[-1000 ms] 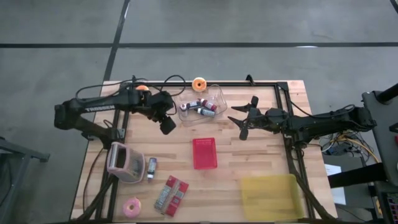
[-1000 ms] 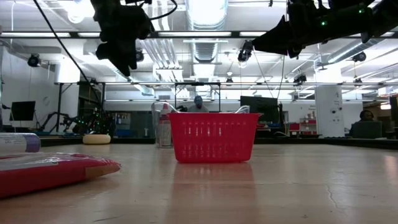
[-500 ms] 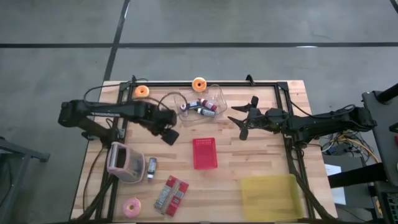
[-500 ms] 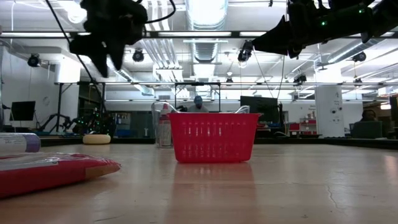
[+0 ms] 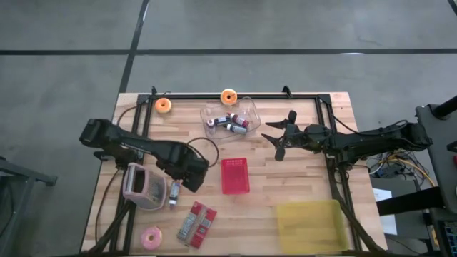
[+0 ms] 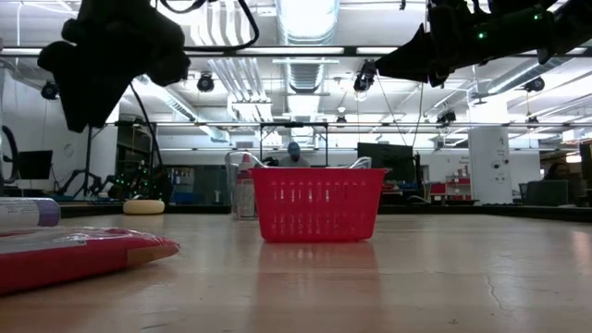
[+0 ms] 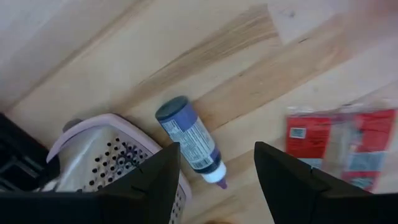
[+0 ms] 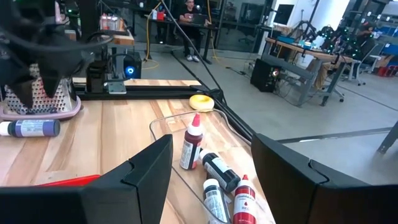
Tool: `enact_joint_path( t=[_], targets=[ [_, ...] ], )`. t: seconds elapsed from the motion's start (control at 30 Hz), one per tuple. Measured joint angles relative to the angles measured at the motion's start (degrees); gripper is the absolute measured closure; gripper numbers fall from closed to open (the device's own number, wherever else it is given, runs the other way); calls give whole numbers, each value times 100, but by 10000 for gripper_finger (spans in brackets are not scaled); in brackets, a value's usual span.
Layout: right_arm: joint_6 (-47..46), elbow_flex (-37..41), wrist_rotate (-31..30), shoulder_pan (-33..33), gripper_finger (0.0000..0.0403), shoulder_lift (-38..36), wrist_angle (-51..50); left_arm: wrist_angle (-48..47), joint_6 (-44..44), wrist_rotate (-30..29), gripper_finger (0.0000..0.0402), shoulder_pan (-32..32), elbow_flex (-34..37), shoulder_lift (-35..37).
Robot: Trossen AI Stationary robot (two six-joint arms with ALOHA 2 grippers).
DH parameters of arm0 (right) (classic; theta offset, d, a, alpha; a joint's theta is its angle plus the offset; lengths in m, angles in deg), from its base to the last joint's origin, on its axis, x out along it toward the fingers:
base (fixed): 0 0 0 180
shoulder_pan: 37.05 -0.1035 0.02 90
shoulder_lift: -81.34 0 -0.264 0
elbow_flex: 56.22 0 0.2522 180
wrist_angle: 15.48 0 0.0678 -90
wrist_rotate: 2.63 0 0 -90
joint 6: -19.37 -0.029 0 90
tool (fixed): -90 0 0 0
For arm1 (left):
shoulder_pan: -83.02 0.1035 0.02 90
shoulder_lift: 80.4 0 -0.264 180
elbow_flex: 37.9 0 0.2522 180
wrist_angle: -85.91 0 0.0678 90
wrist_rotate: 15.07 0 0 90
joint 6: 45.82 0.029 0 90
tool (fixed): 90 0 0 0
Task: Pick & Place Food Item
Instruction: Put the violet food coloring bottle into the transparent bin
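My left gripper (image 5: 190, 178) is open and empty above the table, left of the red basket (image 5: 235, 175). Its wrist view looks down on a small bottle with a white cap and blue label (image 7: 189, 143), lying on its side next to a lilac perforated basket (image 7: 106, 152). Red packets (image 7: 339, 143) lie nearby. My right gripper (image 5: 280, 137) is open and empty, held above the table right of a clear tub (image 5: 230, 118) that holds several small bottles (image 8: 208, 168). Two orange doughnuts (image 5: 163, 105) (image 5: 228, 96) lie at the far edge.
A pink doughnut (image 5: 151, 238) lies near the front left corner. A yellow sheet (image 5: 310, 225) lies at the front right. The lilac basket (image 5: 143, 185) sits at the left. A black frame (image 5: 325, 128) runs along the table's edges. People sit in the room beyond.
My left gripper has gone from beside the clear tub toward the table's near edge. It now stands over the small bottle and the lilac basket. My right arm has kept still.
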Motion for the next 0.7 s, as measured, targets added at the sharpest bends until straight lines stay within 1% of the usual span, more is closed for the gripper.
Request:
enact_joint_path(
  t=[0.1, 0.2, 0.47, 0.7],
  targets=[
    [-12, 0, 0, -1, 188, 0, 1, 3, -140, -88, 191, -136, 56, -152],
    [-6, 0, 0, -1, 188, 2, 1, 30, -530, -108, 191, -275, 160, -308],
    [-1, 0, 0, 1, 188, 2, -2, 186, -1054, 101, 191, -424, 483, -633],
    [-7, 0, 0, 1, 188, 2, -12, 789, -1208, 208, 191, -427, 854, -717]
  ],
)
